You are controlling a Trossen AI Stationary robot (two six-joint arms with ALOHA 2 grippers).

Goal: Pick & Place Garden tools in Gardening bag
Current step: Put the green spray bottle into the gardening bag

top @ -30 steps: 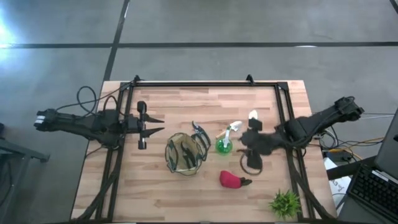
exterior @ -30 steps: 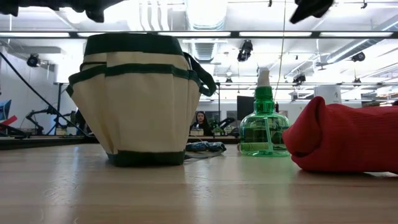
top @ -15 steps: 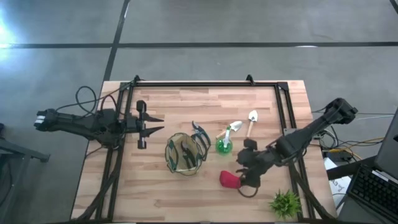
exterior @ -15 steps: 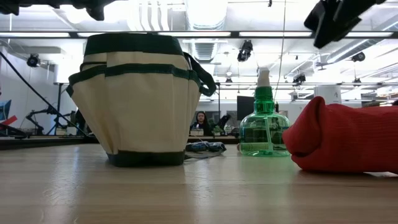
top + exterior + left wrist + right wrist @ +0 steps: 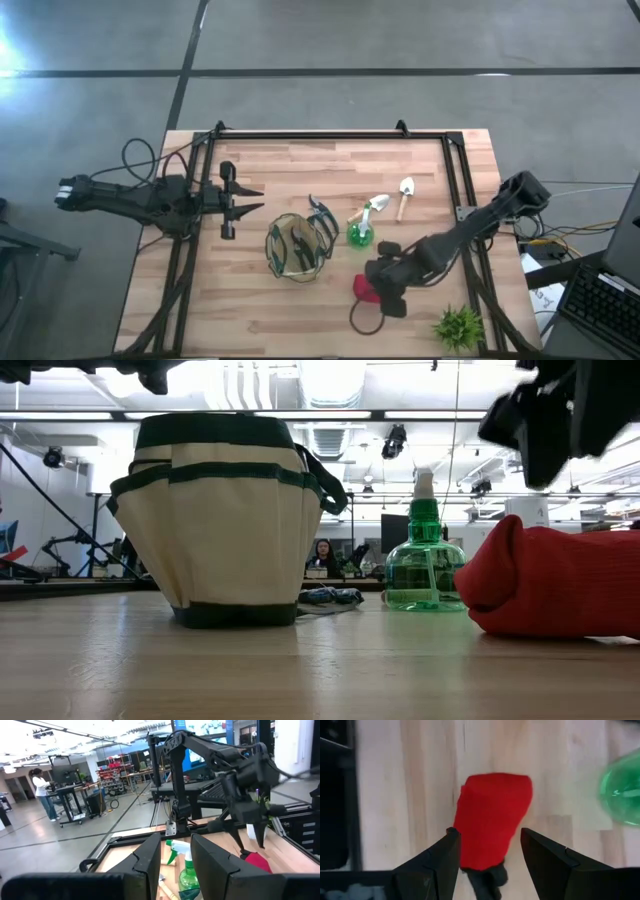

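The red-and-black piece (image 5: 366, 289) lies flat on the table, near the front and right of centre. My right gripper (image 5: 384, 290) hangs open just above it. In the right wrist view its fingers stand to either side of the red body (image 5: 490, 820) without touching. The olive-tan gardening bag (image 5: 298, 247) stands upright on its base at mid table. The dark shears (image 5: 320, 212) and two wooden-handled pale trowels (image 5: 404, 194) lie behind it. My left gripper (image 5: 252, 200) waits open at the left, above the table.
A green spray bottle (image 5: 359, 234) stands between the bag and the red piece, close to my right gripper. A small leafy plant (image 5: 458, 326) stands at the front right corner. A dark cable loop (image 5: 364, 318) hangs below my right arm. Black frame rails run along the table's edges.
My right gripper has moved from above the trowels toward the table's near edge. It has come down over the red-and-black piece with its fingers still open. Nothing on the table has moved.
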